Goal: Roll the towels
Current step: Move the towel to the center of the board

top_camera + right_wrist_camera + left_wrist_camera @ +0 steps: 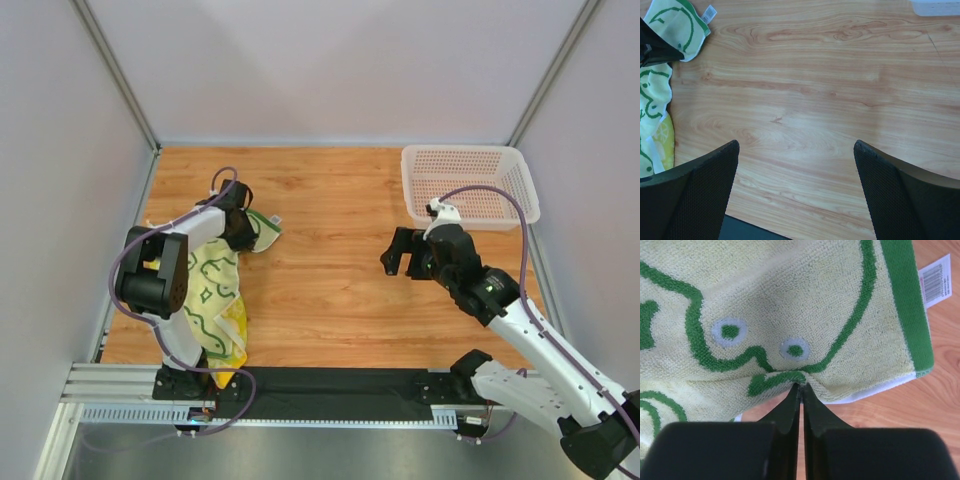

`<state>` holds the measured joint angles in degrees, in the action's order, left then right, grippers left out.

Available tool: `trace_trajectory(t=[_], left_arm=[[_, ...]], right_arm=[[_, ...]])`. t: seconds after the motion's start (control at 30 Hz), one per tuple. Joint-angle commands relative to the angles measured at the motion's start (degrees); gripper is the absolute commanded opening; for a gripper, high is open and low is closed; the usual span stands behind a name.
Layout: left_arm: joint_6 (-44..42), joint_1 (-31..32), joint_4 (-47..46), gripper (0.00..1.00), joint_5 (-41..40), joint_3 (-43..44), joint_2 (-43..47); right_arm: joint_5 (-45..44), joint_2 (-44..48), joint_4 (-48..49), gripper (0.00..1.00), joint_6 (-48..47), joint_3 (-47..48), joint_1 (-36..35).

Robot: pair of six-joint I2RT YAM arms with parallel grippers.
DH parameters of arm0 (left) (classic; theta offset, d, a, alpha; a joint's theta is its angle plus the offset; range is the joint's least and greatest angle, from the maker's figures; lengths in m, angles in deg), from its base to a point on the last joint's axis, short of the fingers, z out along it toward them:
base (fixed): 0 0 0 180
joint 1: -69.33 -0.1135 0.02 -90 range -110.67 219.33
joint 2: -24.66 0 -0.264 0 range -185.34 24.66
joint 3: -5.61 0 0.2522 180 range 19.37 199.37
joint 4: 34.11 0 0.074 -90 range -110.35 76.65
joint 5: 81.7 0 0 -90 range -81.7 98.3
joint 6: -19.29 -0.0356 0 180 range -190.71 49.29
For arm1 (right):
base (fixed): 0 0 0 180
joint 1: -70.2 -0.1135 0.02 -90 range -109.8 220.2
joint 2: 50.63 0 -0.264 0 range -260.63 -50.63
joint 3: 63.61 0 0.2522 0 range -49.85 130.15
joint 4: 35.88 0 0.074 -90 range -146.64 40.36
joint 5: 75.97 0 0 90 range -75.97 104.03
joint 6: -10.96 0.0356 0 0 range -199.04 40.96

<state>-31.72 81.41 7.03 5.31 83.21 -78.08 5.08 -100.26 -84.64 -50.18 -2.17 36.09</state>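
Towel (790, 300) edge inside left gripper (800, 386)

Lab test cell: plain white walls (330, 60), aluminium rails (110, 385), wood tabletop (330, 290).

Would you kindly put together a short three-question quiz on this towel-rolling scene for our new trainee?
1. True or false: the left gripper is shut on the cream-yellow terry towel with green lines.
2. Where on the wood-grain table does the white perforated plastic basket stand? A) far right corner B) near left corner C) between the arm bases
3. Fill in: the right gripper hangs with its jaws ____ above bare wood.
Key: 1 true; 2 A; 3 open.
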Motion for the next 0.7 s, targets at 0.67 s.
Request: trace_trajectory(t=[0.67], left_arm=[[-9.89,27.47,4.79,0.33,4.21,11.07,8.79]], right_arm=[[-10.3,-2.22,-0.94,1.0,5.84,3.48,-0.26]])
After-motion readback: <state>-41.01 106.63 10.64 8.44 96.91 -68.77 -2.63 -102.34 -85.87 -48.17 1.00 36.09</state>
